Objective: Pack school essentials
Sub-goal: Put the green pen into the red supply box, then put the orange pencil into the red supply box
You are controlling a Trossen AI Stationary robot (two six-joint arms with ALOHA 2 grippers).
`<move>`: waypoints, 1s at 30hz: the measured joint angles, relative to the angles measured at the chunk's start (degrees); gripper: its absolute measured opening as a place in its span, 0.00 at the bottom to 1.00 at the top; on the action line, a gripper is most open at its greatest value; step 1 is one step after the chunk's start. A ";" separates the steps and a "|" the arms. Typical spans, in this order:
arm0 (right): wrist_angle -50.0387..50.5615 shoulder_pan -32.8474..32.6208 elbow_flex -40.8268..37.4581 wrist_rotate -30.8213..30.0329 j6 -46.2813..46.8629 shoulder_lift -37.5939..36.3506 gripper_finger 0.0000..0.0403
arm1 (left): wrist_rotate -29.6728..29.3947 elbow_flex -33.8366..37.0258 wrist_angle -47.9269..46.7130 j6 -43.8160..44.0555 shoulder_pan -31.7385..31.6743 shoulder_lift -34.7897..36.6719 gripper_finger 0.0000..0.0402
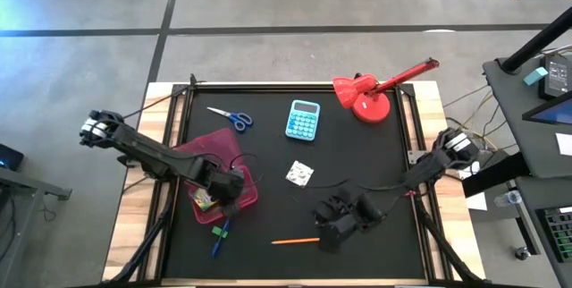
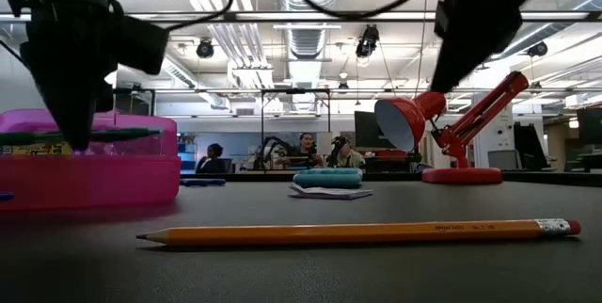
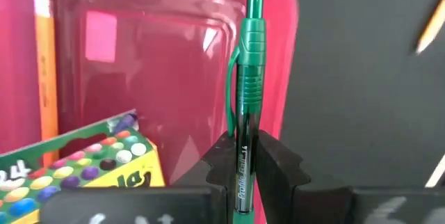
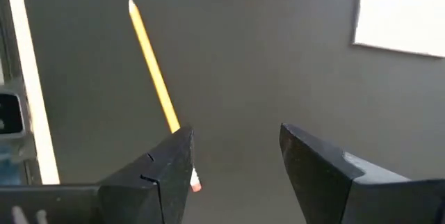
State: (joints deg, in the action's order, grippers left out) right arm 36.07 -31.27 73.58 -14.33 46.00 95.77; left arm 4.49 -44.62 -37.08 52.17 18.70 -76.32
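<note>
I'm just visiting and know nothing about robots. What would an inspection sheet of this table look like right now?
Surface: black mat on a wooden table.
Job's things: pink plastic box holding a crayon box; green pen held over the box; orange pencil, blue-handled scissors, white patterned square and markers lie on the mat.
Clutter: light-blue calculator, red desk lamp.
Grippers: left gripper shut on the pen; right gripper open above the pencil's eraser end.
Cables: thin black cables trail across the mat.
Surroundings: people seated far behind the table, seen in the low view.
</note>
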 joint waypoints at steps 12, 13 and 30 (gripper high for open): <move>-9.56 -0.11 0.20 7.32 -3.60 6.66 0.50 | 2.61 -0.35 -1.04 -0.40 -0.04 -0.79 0.21; -9.84 -0.11 0.20 7.34 -3.64 6.91 0.50 | 2.65 -0.37 -0.96 -0.38 -0.04 -0.33 0.24; -12.66 -0.93 0.17 7.49 -11.12 11.26 0.50 | 2.03 -2.22 10.02 4.25 0.03 9.58 0.34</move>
State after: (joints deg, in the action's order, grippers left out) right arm 23.41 -32.20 73.76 -6.84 34.88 107.03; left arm 6.52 -46.84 -27.06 56.42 18.73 -66.74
